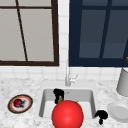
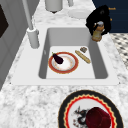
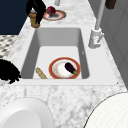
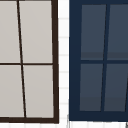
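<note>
My left hand (image 1: 58, 93) hangs in the air above the sink (image 1: 43, 101), shut on a small brown bottle (image 2: 97, 33) with a grey cap. In the right side view that hand (image 3: 37, 6) and the bottle (image 3: 33, 21) show over the sink's front edge. My right hand (image 1: 101, 115) floats by the sink's front right corner, fingers relaxed and holding nothing; it also shows at the left edge of the right side view (image 3: 7, 71). In the basin lie a red-rimmed plate (image 2: 70, 69) with an eggplant (image 2: 58, 58) on it, and a bread stick (image 2: 83, 56).
A big red round thing (image 1: 67, 115) sits close to the front camera and hides the sink's front. A patterned plate (image 1: 11, 103) with a dark red fruit lies on the left counter. A white plate (image 1: 118, 111) and a grey canister (image 1: 123, 82) stand right. The faucet (image 1: 67, 77) rises behind.
</note>
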Tool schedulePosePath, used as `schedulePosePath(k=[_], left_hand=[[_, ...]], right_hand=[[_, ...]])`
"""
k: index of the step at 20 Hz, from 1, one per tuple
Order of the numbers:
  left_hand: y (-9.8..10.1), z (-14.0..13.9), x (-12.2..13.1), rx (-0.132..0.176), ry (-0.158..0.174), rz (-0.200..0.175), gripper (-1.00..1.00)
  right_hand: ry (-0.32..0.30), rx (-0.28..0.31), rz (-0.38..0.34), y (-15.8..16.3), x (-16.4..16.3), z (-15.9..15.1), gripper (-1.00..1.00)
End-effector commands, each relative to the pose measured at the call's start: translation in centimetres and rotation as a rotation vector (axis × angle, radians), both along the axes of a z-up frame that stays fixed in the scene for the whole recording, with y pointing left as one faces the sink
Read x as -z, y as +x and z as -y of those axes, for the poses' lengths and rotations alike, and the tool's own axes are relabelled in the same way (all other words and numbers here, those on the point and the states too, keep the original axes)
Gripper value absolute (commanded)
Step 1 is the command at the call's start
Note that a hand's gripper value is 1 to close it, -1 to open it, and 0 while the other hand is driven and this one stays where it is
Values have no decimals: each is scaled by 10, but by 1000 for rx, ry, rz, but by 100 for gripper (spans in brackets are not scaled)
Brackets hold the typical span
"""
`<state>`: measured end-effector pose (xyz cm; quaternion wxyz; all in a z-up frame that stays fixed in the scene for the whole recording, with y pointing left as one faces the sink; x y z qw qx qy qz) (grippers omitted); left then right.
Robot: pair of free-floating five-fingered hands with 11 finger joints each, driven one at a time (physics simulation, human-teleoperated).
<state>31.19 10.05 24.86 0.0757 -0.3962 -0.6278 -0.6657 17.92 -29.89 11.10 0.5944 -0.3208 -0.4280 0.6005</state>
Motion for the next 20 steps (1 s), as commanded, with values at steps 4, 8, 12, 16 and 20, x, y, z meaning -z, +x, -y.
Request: schedulePosePath(k=[4,8,12,16,20], left_hand=[[12,45,42,-16,33,-7,100],[31,58,75,-43,9,-15,100],[53,67,108,-61,-12,-1,100],[73,68,142,-58,-25,-1,100],[78,71,176,-43,-3,-9,100]], right_hand=[[0,0,0,0,0,0,0],[0,0,0,0,0,0,0],[0,0,0,0,0,0,0],[0,0,0,0,0,0,0],[0,0,0,0,0,0,0]])
